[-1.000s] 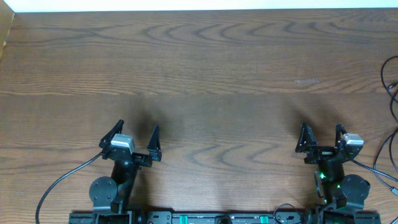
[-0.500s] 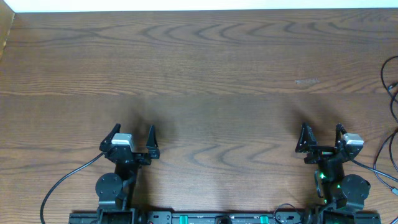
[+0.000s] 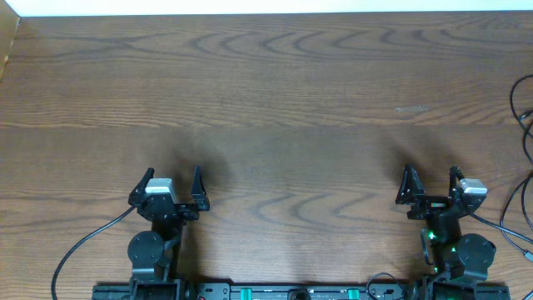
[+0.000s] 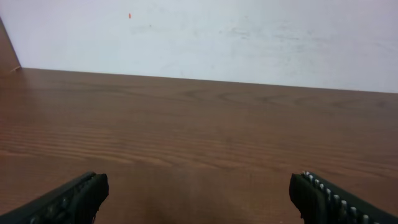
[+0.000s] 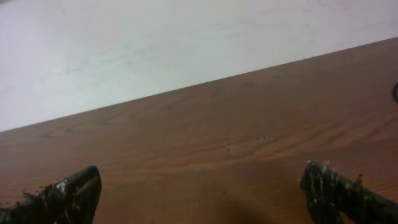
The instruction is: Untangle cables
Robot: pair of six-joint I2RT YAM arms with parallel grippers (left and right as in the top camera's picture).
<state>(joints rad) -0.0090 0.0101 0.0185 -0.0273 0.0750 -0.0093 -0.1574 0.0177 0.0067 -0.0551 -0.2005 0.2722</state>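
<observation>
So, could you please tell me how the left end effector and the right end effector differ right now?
The left end effector carries its grey camera block on its left side; the right end effector carries its block on its right side. Behind the right end effector green lights glow; behind the left end effector, none. Both are open, hold nothing and point across the table.

Lab bench — wooden table (image 3: 266, 83), white wall (image 4: 249, 31).

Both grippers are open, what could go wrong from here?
A thin black cord in view lies at the right edge of the table, partly out of frame, so the right gripper may reach half blind. Neither wrist view shows it clearly. The left gripper sits far from it.
</observation>
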